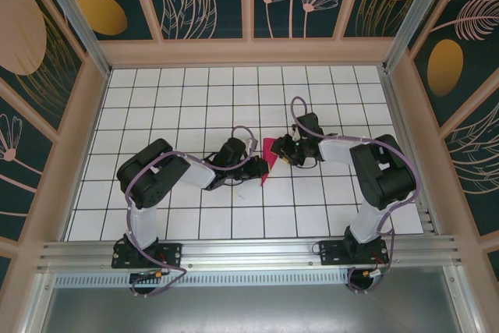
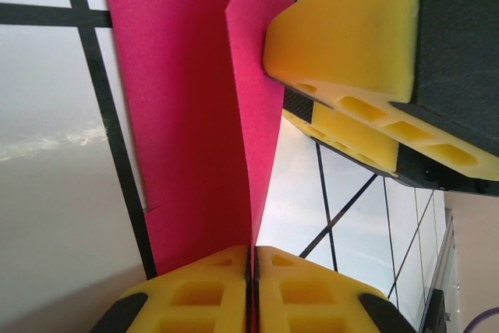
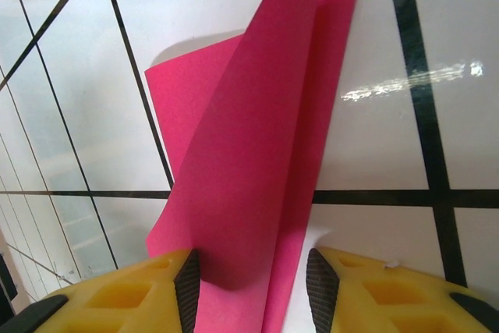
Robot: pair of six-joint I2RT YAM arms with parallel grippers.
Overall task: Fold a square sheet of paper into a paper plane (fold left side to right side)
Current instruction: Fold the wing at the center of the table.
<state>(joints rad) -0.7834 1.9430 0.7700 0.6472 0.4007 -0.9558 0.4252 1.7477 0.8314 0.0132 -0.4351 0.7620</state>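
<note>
While the left gripper point(image 2: 251, 255) is pinching one edge of the pink sheet point(image 3: 249, 130), pads clenched on it, the right gripper point(image 3: 251, 269) is straddling the raised flap. Its fingers are standing apart, one pad touching paper, not clamping.

Sheet is sitting mid-way across the tiled table point(image 1: 195, 99), between both wrists. It is partly folded, one flap standing up and curling.

Judging: paper is behaving light, thin and floppy, bowing where unsupported, and is probably sliding easily on the glossy tile. Best hold is looking like a gentle edge pinch close to the fold line. Crumpling or tearing is the risk.
</note>
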